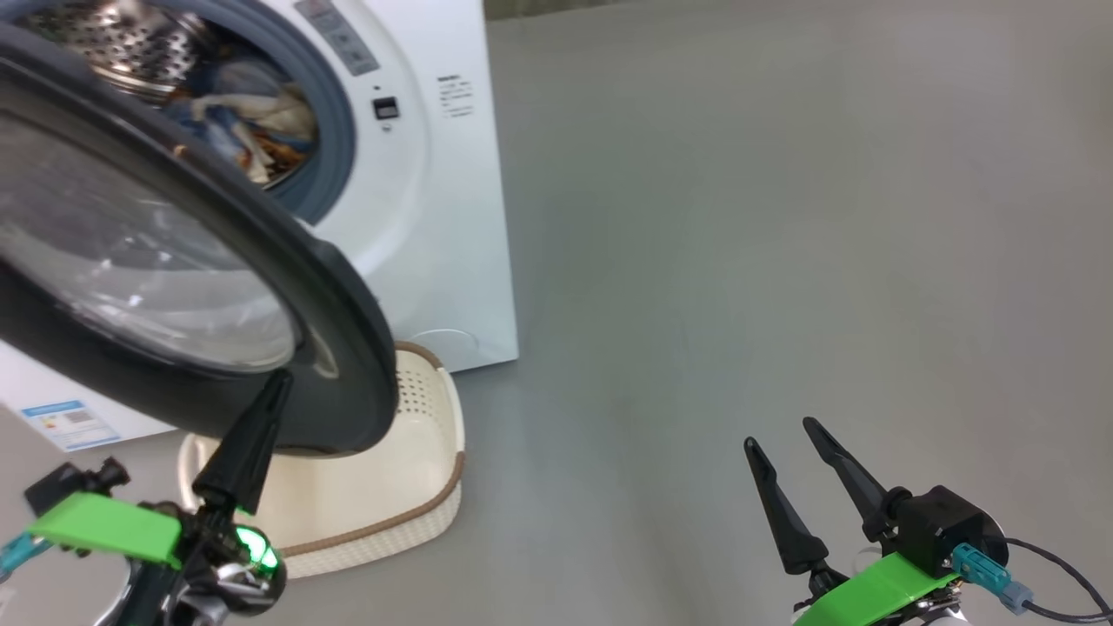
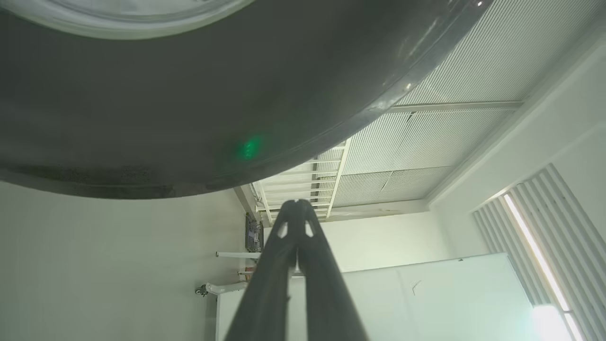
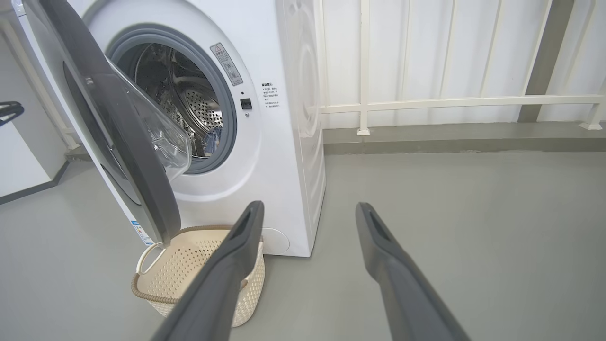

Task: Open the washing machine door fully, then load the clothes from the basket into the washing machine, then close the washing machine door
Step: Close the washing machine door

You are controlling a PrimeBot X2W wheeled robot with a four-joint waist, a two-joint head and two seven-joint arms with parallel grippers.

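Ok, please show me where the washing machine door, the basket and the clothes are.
washing machine door (image 1: 348, 326): head view, on its dark rim.
basket (image 1: 423, 409): head view, on its perforated inner wall.
clothes (image 1: 261, 113): head view, on the cream-white piece.

The grey floor (image 1: 783, 217) carries the white washing machine (image 1: 461, 261) and, just in front of it, the cream basket (image 1: 430, 426).
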